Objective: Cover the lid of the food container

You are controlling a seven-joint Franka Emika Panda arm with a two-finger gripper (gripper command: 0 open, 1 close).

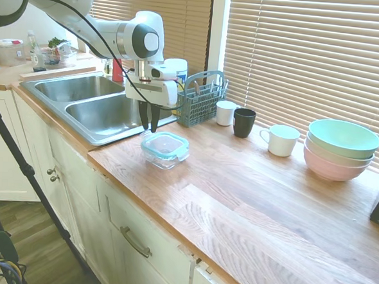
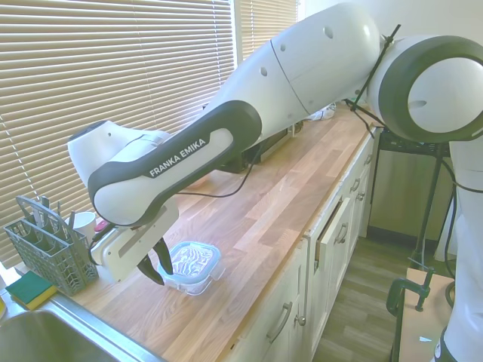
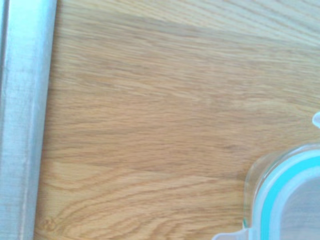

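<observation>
A: First exterior view: where is the lid [image 1: 165, 143] now?

B: It lies flat on the food container [image 1: 166, 155], teal rim all around the glass. Both stand on the wooden counter [image 1: 251, 184], near the sink [image 1: 95, 107] edge, in front of the slotted basket [image 1: 200, 101].

A: And your claw [image 1: 148, 125]?

B: It hangs just above the back corner of the lid, on the sink side. The two fingers point down and stand close together, w/ nothing between them. I hold nothing.

A: Are the snap tabs pressed?

B: Cannot tell; too small in the exterior views. In the wrist view only one corner of the lid [image 3: 287, 195] shows, and it looks level w/ the dish.

A: So the task?

B: I judge it is nearly done, bc the lid sits square on top. The mugs [image 1: 281, 140] and the pastel bowls [image 1: 341, 148] are well apart, so no risk there.
</observation>
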